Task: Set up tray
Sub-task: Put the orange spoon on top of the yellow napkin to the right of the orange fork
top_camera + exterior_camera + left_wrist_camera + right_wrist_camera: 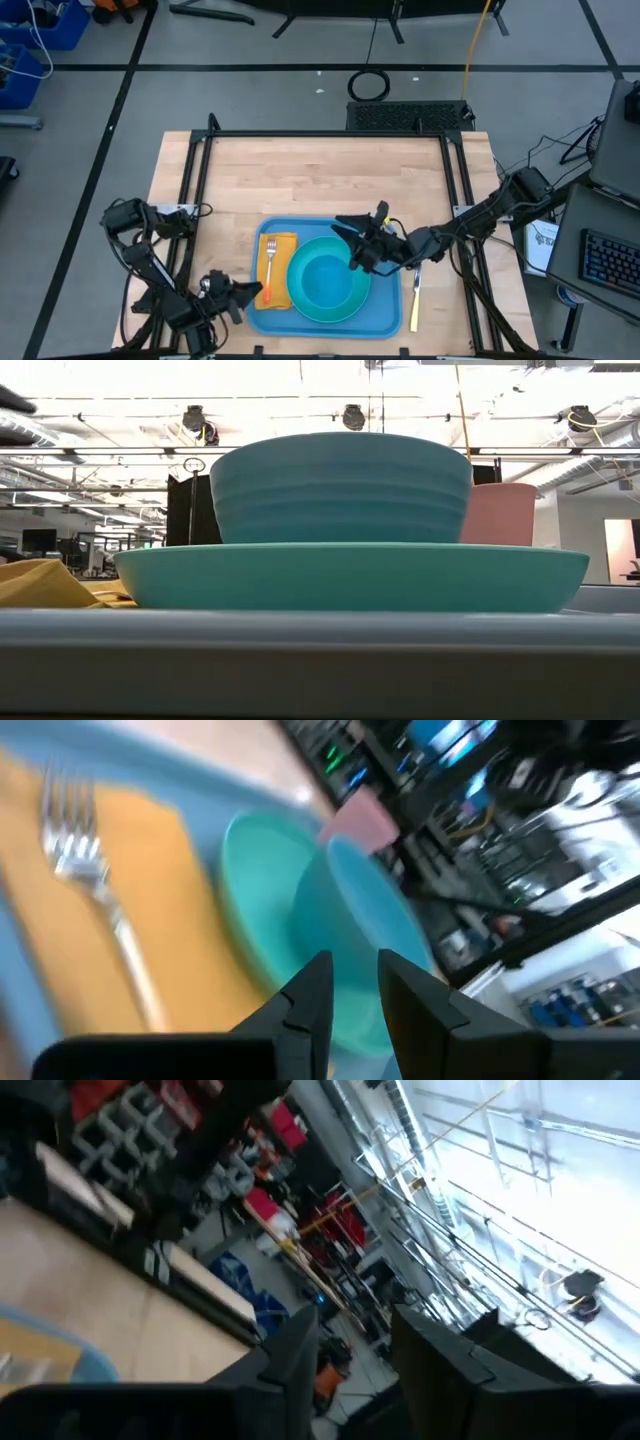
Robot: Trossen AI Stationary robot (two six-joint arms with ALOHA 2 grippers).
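Note:
The blue tray [388,318] lies at the table's near middle. On its left part a yellow napkin [284,280] carries a fork [270,262]. Beside the napkin a turquoise plate [300,300] holds a blue bowl [328,280]. In the low view a pink cup [500,515] stands behind the bowl [340,485]. My left gripper [260,292] hovers open at the tray's near left edge, by the napkin, with nothing between its fingers [355,960]. My right gripper [350,243] is raised over the plate's far right side, open and empty [355,1315].
A knife [414,298] lies on the wooden table just right of the tray. Black frame rails [195,190] run along the table's left, right and far sides. The far half of the tabletop [320,175] is bare wood.

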